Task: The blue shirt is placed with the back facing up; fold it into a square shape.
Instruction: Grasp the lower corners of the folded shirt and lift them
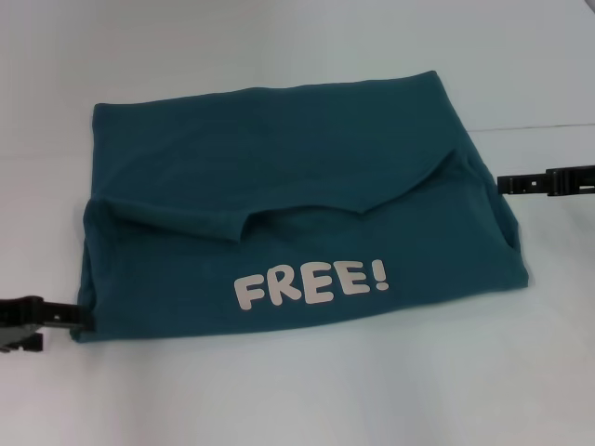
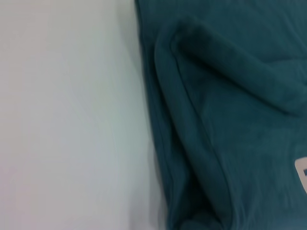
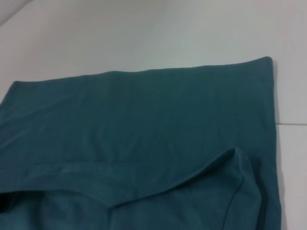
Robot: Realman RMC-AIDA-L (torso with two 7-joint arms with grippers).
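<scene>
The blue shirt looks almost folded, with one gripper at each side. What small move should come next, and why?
Probably move the left gripper inward, over the cloth's near left corner, to grip it. The blue shirt lies as a wide, uneven rectangle with "FREE!" on top. The left gripper sits at its near left corner and the right gripper at its right edge, so the left one has only a little way to go.

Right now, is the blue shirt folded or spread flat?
Folded. The blue shirt is a wide, loosely folded rectangle, with a near flap bearing the white lettering turned up over the plain layer.
</scene>
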